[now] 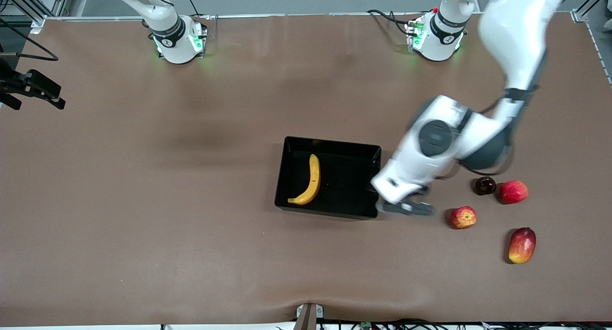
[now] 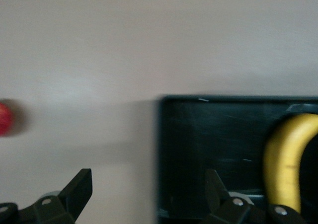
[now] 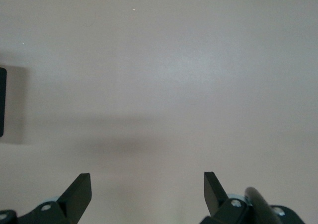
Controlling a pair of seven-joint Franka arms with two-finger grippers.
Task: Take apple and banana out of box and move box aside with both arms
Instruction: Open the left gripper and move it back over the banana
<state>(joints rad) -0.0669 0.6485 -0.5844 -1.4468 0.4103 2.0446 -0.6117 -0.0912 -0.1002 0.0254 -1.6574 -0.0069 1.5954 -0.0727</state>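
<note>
Box: the shallow glossy black plastic tray (image 1: 330, 177) sits mid-tabletop (image 1: 143, 201).
Banana: the long curved yellow banana (image 1: 310, 180) lies inside the tray, toward the right arm's end.
Apple: the small round red-and-yellow apple (image 1: 463, 217) rests on the brown tabletop, toward the left arm's end, apart from the tray.
Left pincer (image 1: 406, 208): open, empty, over the tray's edge at the left arm's end, between tray and apple.
Right pincer (image 3: 147, 191): open, empty, over bare tabletop; that arm waits.
Around: a dark purple round fruit (image 1: 485, 185) just beside a red round fruit (image 1: 514, 192), both farther from the front camera than the apple; an oval red-and-yellow mango (image 1: 522, 245) nearer.
</note>
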